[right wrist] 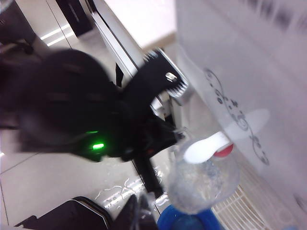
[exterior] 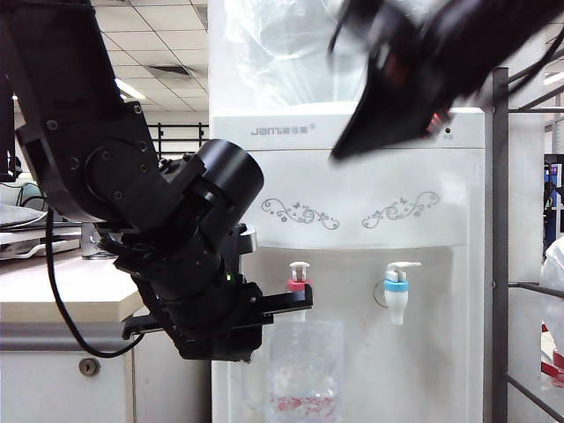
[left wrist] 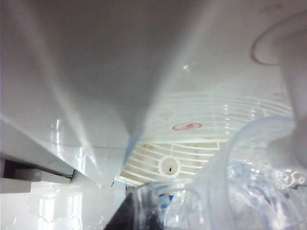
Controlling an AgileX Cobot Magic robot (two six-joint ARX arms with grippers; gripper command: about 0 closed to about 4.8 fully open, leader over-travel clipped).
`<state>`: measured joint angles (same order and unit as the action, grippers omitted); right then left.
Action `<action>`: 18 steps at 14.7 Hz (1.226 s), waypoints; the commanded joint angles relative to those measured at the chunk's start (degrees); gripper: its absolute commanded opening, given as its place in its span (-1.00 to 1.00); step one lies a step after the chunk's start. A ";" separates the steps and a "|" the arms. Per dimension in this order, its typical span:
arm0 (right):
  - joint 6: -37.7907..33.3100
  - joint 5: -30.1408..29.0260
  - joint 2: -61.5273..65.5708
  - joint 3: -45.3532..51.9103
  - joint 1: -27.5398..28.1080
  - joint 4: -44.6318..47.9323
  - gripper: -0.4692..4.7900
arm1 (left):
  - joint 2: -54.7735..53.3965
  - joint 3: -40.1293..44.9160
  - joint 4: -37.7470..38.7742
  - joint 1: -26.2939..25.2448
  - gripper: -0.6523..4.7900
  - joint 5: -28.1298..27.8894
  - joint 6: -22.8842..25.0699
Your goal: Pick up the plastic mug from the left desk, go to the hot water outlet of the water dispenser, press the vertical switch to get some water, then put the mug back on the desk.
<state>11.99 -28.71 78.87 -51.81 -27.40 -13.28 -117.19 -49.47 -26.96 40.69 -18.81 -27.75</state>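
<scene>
Two grippers were mine at that moment. My left gripper [exterior: 295,304], black and low in front of the tall white water dispenser [exterior: 352,194] with its grey floral scrolls, was clenched on the clear, slightly frosted plastic mug [exterior: 304,370], gripping it near the rim at its side. The mug hung upright just beneath the small white hot water outlet [exterior: 299,284] with its red collar, mouth up toward the spout, its lower part running out of the exterior view. In the left wrist view the mug's clear rim [left wrist: 240,158] curved close to the lens, with the dispenser's white slatted drip grille [left wrist: 192,148] below and beyond it. My right gripper [exterior: 352,145] hung high, blurred, in front of the dispenser's top panel, jaws pressed together on nothing, well above both taps. Its wrist view looked down on the mug [right wrist: 204,184], the left gripper [right wrist: 158,139] beside it, and the small white upright vertical switch [right wrist: 206,147] over the red collar.

Pale beige left desk [exterior: 66,295] lay off behind my left arm, with no mug on it.

I judged the pick-up and the carry done and the pressing in hand. What came next called for lowering the shut right fingertips onto the red-collared tap's lever, not the blue-collared tap [exterior: 397,286] beside it, while the left held the mug steady under the spout
</scene>
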 commanded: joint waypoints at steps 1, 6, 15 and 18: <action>0.26 -0.98 5.73 -0.31 -0.17 6.62 -0.84 | 1.09 -2.14 -11.17 -0.74 -0.78 -1.03 3.98; 2.01 1.25 11.10 -0.31 -0.59 12.44 -0.84 | 1.09 -2.14 -14.40 -0.74 -0.78 -3.52 3.96; 6.93 14.75 16.04 -0.66 -5.57 15.72 -0.84 | 1.07 -2.14 -14.78 -0.74 -0.78 -3.45 3.96; 9.79 18.29 17.88 -0.66 -5.57 15.69 -0.84 | 1.07 -2.14 -14.40 -0.74 -0.78 -3.45 3.93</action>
<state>20.73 -12.01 96.64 -52.36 -32.91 1.78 -117.73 -49.34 -29.76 40.80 -20.51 -24.45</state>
